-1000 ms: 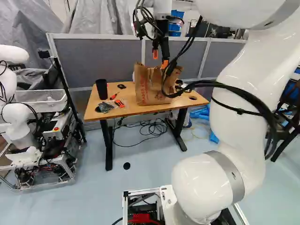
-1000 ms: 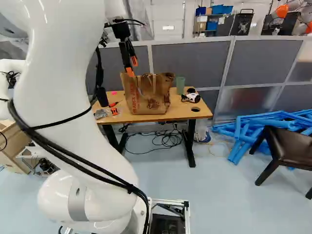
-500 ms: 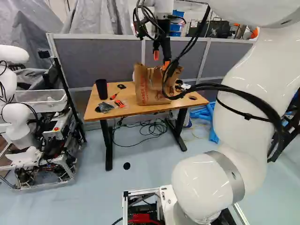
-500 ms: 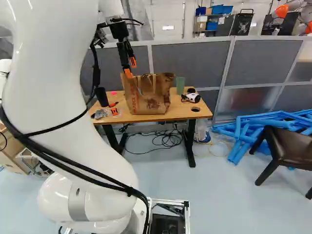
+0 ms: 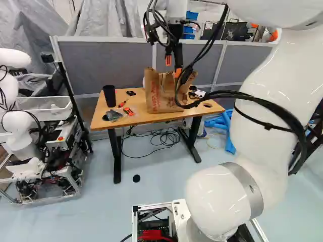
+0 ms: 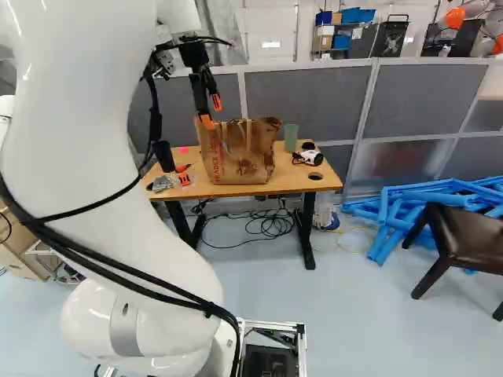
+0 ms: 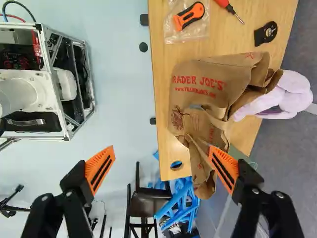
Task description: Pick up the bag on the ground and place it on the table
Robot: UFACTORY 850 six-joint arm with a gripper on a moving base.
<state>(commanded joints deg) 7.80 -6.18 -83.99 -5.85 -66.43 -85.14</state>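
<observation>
Left base view: the arm (image 5: 265, 91) has swung a bit right over the last second, base parked, and the pincer (image 5: 173, 66) sits slightly lower in view. The bag (image 5: 161, 93) hasn't budged, upright on the tabletop (image 5: 132, 120), so the placing looks basically done to me. Right base view: same deal, the big links have slid left, pincer just a hair lower, bag standing put, so I'm not carrying anything. Wrist view: pincer's wide apart, one orange pad (image 7: 223, 166) over the bag's edge, the other over the floor (image 7: 119, 74), no grip. I'd keep lowering gently to the bag's top now, since that pad could snag the paper.
</observation>
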